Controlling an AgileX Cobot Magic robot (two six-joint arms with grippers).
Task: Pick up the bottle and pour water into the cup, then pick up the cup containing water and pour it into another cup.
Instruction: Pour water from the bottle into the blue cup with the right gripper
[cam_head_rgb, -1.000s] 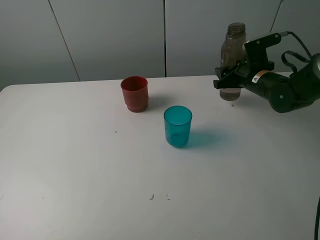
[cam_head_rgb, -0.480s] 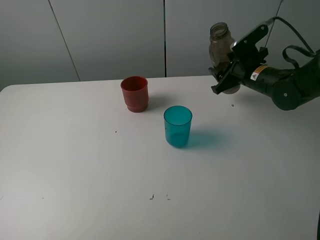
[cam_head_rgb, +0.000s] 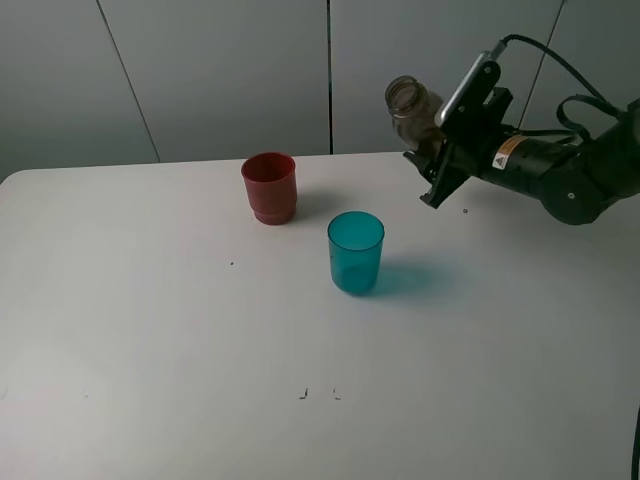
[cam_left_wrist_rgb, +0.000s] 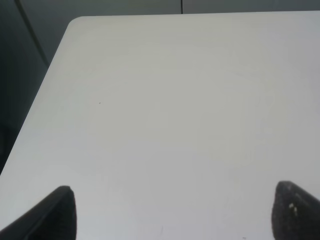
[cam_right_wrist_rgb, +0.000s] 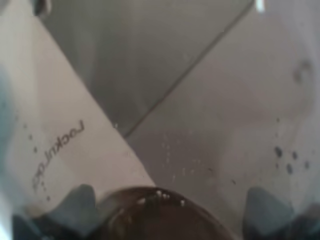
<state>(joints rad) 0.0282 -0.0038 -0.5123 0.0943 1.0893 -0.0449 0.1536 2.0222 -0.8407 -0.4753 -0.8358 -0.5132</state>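
While its jaws stay tight on the bottle, the right gripper has lifted and tipped it left (pouring looks close), nearer the cup mid-frame.

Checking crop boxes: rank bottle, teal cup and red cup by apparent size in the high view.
1. Teal cup, slightly taller, but nearer the camera.
2. Red cup, close behind.
Bottle: tilted and partly hidden, so I can't rank it.

Right arm: glossy black casing, black cable looped above, orange-white warning label.
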